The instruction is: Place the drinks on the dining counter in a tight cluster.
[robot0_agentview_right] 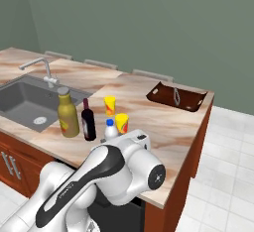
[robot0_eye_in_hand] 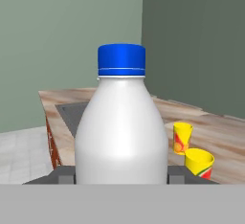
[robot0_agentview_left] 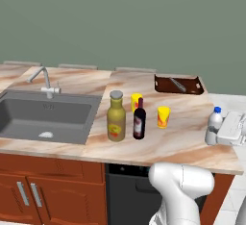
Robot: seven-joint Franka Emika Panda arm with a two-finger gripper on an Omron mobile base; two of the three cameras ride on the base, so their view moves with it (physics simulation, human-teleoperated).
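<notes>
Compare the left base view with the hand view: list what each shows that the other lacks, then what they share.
Left base view alone: the tap, the olive-yellow bottle, the dark wine bottle and the brown tray. Hand view alone: the pincer with its fingertips on either side of the white bottle's body. Both share that white bottle, the two yellow cups, the sink and the marbled counter.

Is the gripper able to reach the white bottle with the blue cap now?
Probably yes: the white bottle stands upright between the fingers of the gripper, nothing between them. Whether the pads already touch it I cannot tell.
</notes>
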